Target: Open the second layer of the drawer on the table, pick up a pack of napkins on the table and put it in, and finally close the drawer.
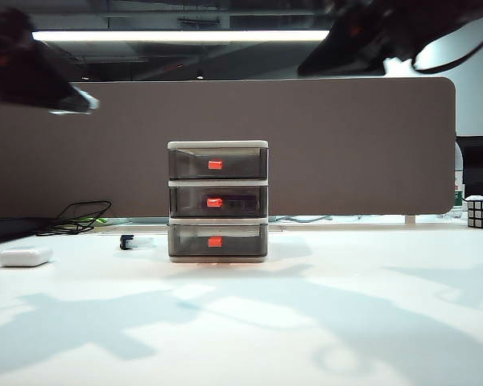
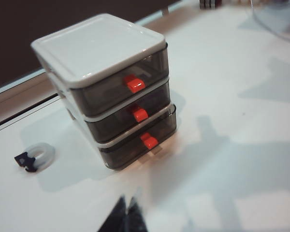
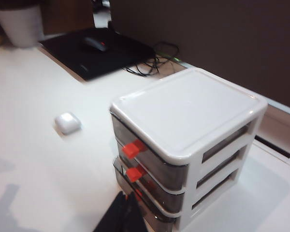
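Both arms hang high, dark and blurred. The left pincer (image 2: pixel 125 212) has its fingers pressed together; the right pincer (image 3: pixel 123 215) likewise shows its fingers meeting, holding nothing.

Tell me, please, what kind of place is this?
Probably an office or lab: a grey partition behind the white table, ceiling strip lights, and a mouse on a dark pad.

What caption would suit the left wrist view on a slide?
Left gripper shut, hovering above the table before the drawer, the bottom layer slightly open.
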### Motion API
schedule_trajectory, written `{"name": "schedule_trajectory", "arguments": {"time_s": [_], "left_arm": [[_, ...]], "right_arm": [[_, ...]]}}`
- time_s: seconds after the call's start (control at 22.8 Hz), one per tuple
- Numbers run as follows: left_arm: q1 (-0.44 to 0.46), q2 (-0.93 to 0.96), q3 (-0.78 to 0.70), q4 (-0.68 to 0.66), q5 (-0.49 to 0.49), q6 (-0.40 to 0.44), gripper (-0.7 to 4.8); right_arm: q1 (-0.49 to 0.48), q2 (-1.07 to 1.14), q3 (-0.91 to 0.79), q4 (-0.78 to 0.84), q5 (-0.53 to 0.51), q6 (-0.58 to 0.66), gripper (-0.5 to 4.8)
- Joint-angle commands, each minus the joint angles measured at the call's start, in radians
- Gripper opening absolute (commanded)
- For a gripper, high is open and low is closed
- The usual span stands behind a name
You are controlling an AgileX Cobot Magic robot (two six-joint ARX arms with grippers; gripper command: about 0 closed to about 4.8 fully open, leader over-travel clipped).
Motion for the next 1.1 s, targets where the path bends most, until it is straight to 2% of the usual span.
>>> {"name": "schedule_trajectory", "arguments": {"time_s": [0.04, 0.13, 0.18, 0.26, 0.57, 0.66, 0.97, 1.1], "left_arm": [[0.002, -0.175, -0.14, 0.129, -0.032, -0.123, -0.06], [0.0, -0.275, -0.22, 0.129, -0.063, -0.149, -0.06], [0.0, -0.352, -0.277, 0.13, -0.089, -0.206, -0.06], [0.0, -0.467, -0.346, 0.129, -0.089, -0.265, -0.06], [-0.003, -0.683, -0.355, -0.031, -0.117, -0.226, -0.06], [-0.003, -0.748, -0.355, -0.079, -0.171, -0.211, -0.06], [-0.003, -0.758, -0.355, -0.108, -0.178, -0.196, -0.06], [-0.003, -0.758, -0.355, -0.104, -0.178, -0.19, -0.06]], "right_arm": [[0.01, -0.121, -0.166, 0.032, 0.05, 0.022, -0.05], [0.029, -0.193, -0.268, 0.034, 0.102, 0.04, -0.05], [0.046, -0.243, -0.332, 0.035, 0.129, 0.064, -0.05], [0.069, -0.312, -0.422, 0.047, 0.151, 0.095, -0.05], [0.078, -0.481, -0.598, 0.078, 0.234, 0.142, -0.05], [0.078, -0.555, -0.659, 0.078, 0.272, 0.157, -0.05], [0.078, -0.707, -0.771, 0.058, 0.32, 0.179, -0.05], [0.076, -0.747, -0.771, 0.04, 0.323, 0.152, -0.05]]}}
